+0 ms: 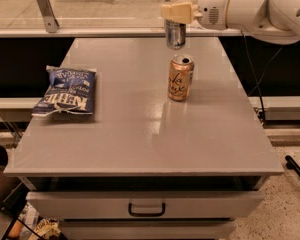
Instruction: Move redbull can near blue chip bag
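The redbull can (175, 33) is slim and silver-blue, at the far edge of the grey table (140, 134), just behind the gold-orange can. My gripper (177, 12) reaches in from the upper right on the white arm (250, 6), and its cream fingers (174, 11) are shut around the can's upper part. The can's base is off the table. The blue chip bag (65, 91), dark blue with white "KETTLE" lettering, lies flat at the table's left side, far to the left of the can and gripper.
A wider gold-orange can (180, 77) with script lettering stands upright right of the table's centre, just in front of the gripper. A drawer with a black handle (146, 210) sits slightly open under the table's front edge. A rail (90, 32) runs behind the table.
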